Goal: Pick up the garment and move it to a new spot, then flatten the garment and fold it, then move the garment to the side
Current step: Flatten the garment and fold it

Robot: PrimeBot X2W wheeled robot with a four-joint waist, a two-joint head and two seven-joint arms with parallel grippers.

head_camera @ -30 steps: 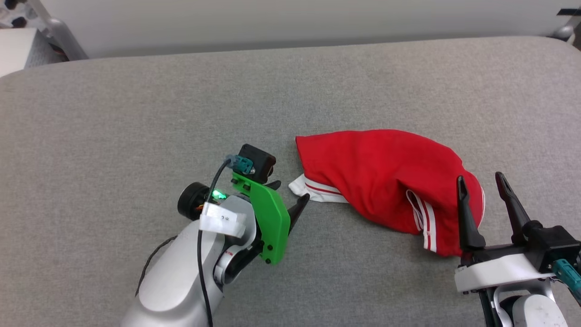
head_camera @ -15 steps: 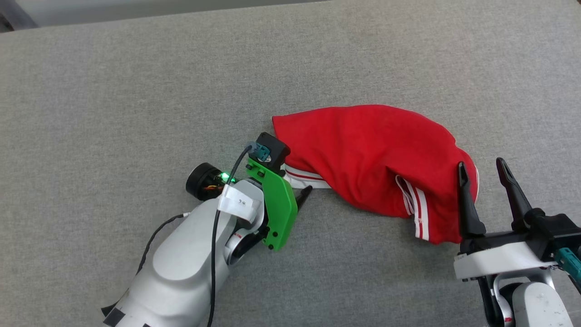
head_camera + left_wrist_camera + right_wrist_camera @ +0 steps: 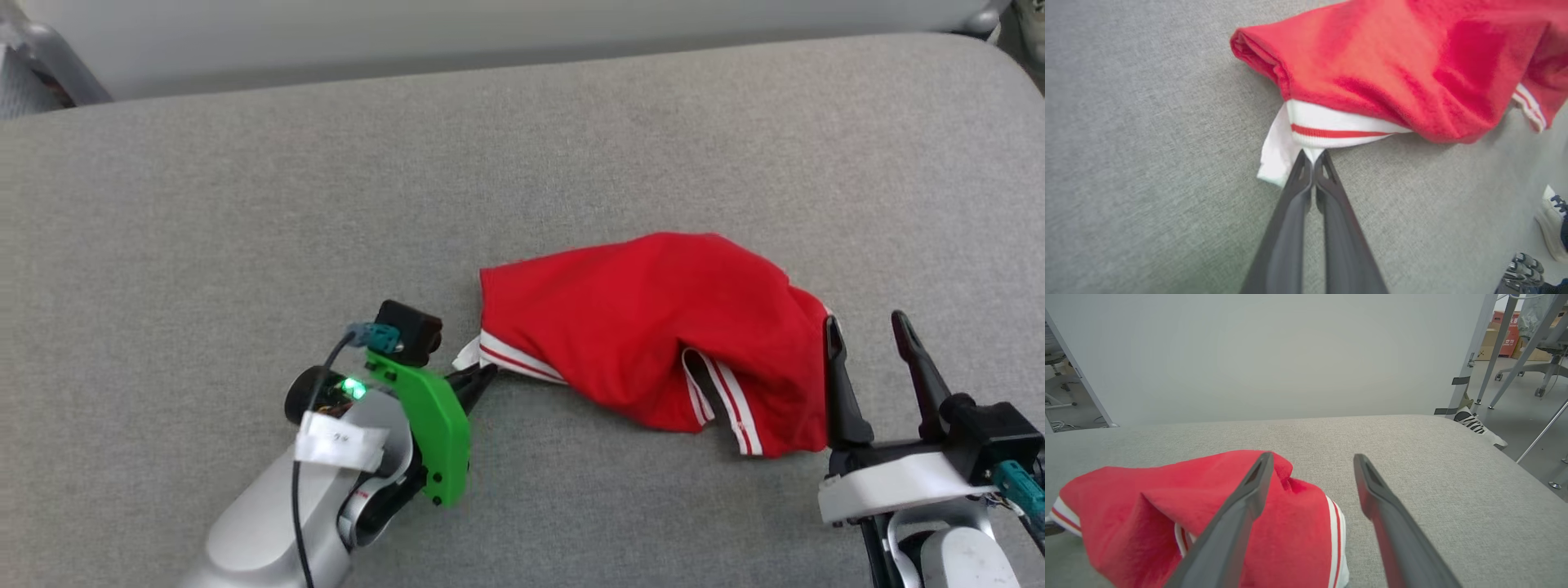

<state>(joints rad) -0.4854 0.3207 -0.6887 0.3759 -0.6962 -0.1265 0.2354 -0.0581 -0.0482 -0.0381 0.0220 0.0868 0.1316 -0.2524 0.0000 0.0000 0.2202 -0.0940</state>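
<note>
The garment (image 3: pixel 653 318) lies bunched on the grey padded table, red with white, red-striped trim; any print is hidden in the folds. My left gripper (image 3: pixel 482 377) is at its left end, shut on the white sleeve edge. In the left wrist view the two dark fingers (image 3: pixel 1312 157) meet on the white fabric just below the striped band of the garment (image 3: pixel 1392 61). My right gripper (image 3: pixel 864 320) stands open at the garment's right end, its left finger beside the red cloth. In the right wrist view, the right gripper (image 3: pixel 1312 457) holds nothing, and the garment (image 3: pixel 1147 506) lies below and left.
The grey table top (image 3: pixel 245 204) spreads wide to the left and back, ending at a pale wall (image 3: pixel 1249 355). Past its right corner are a shoe (image 3: pixel 1474 424), metal frame legs (image 3: pixel 1490 347) and a chair base. Another shoe (image 3: pixel 1551 220) shows on the floor.
The left gripper's fingers have shut on the white sleeve edge, where they stood open before. The head view has shifted. The right gripper stays open beside the garment.
</note>
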